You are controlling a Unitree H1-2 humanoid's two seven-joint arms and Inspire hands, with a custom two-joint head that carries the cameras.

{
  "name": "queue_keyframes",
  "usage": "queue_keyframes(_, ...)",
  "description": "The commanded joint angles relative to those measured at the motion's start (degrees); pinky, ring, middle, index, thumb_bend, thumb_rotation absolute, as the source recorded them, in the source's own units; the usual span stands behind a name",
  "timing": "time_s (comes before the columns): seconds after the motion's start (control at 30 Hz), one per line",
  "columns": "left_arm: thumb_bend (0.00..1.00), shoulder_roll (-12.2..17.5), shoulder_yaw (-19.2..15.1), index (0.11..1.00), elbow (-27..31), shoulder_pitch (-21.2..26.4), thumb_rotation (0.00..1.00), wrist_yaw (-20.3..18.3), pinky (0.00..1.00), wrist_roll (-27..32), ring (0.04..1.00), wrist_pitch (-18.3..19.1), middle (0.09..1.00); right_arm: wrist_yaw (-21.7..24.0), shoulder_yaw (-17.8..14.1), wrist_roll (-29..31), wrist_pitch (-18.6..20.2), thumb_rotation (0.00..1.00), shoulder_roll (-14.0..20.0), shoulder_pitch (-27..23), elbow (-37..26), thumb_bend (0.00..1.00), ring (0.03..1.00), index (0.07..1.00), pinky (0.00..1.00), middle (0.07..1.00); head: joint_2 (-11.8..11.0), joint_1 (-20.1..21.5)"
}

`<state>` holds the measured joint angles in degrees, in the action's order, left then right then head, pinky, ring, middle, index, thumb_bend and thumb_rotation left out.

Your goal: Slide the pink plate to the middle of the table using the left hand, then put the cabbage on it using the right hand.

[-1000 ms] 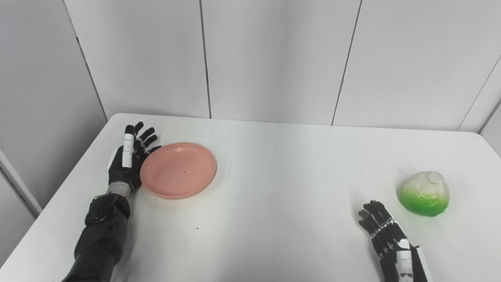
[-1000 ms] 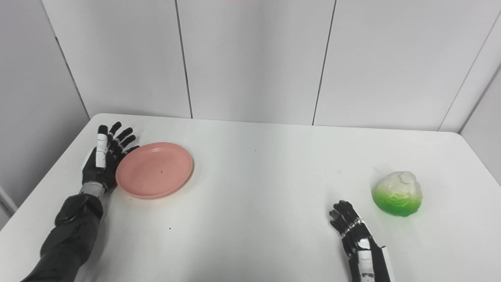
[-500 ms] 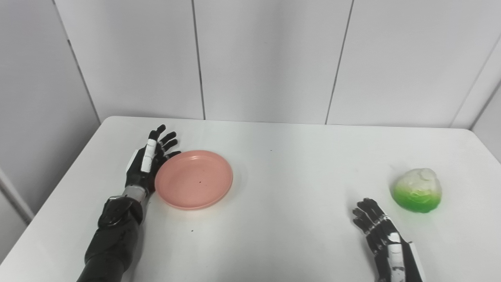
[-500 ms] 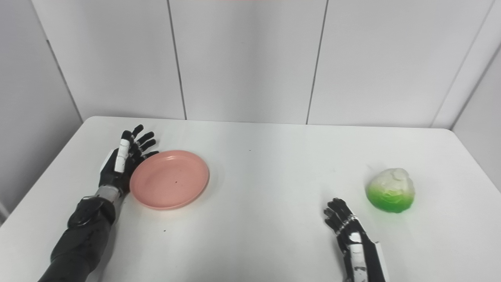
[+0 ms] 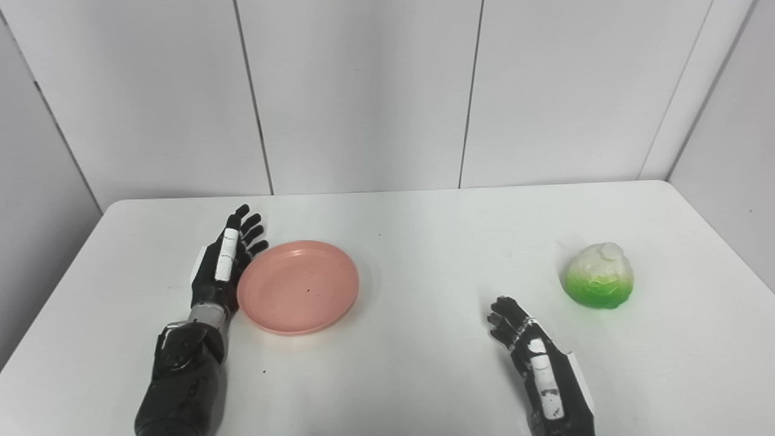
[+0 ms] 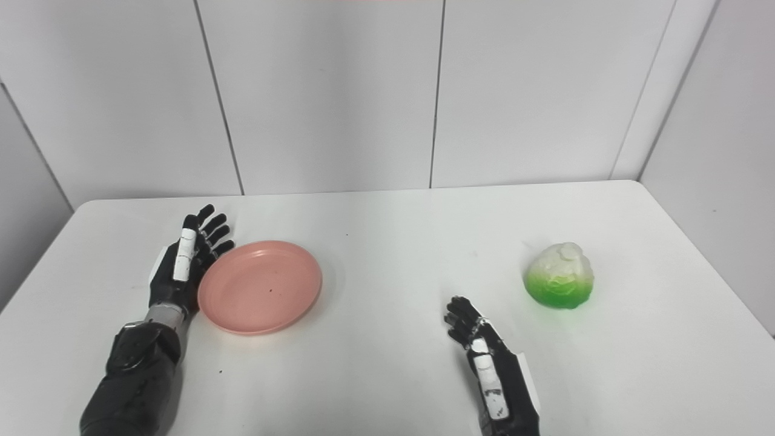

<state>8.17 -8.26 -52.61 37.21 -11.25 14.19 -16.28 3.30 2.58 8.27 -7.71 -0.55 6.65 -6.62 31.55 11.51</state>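
We see a white table (image 5: 424, 375) with rounded corners, set against grey wall panels (image 5: 357, 91). The plate (image 5: 298, 286) is the landmark: round, shallow, salmon pink with a raised rim and a few dark specks, lying flat and face up on the left part of the table. Being round, it has no long axis. The left hand (image 5: 223, 266) stands on edge just left of the plate, palm against the rim, fingers straight and slightly fanned, pointing away from us, gripping nothing. The right hand (image 5: 536, 357) lies well right of the plate, nearer us, fingers close together, empty. The cabbage (image 5: 598, 276) sits far right of the plate, beyond the right hand and apart from it: a dome, whitish top, bright green base, flat side down.
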Motion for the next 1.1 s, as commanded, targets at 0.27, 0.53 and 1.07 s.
queue_keyframes(0.27,1.00,-6.3,0.4,0.918,1.0,0.4,0.89,3.6,0.87,-0.8,0.927,2.0,0.907,-2.0,2.5,-1.4,2.6,0.91,-2.5,1.8,-0.8,0.90,0.874,0.847,0.91,0.877,0.5,2.1)
queue_keyframes(0.53,1.00,-9.0,0.6,0.913,3.6,0.3,0.90,5.5,0.85,-1.4,0.915,4.0,0.911,-2.6,3.1,-1.9,2.7,0.90,-3.1,1.4,-0.9,0.93,0.874,0.849,0.92,0.875,1.0,3.9)
queue_keyframes(1.07,1.00,-10.4,0.9,0.914,4.1,0.8,0.91,7.5,0.85,-2.5,0.921,5.5,0.912,-3.9,4.5,-2.9,3.3,0.91,-4.0,1.0,-1.3,0.91,0.887,0.857,0.95,0.887,1.3,7.4)
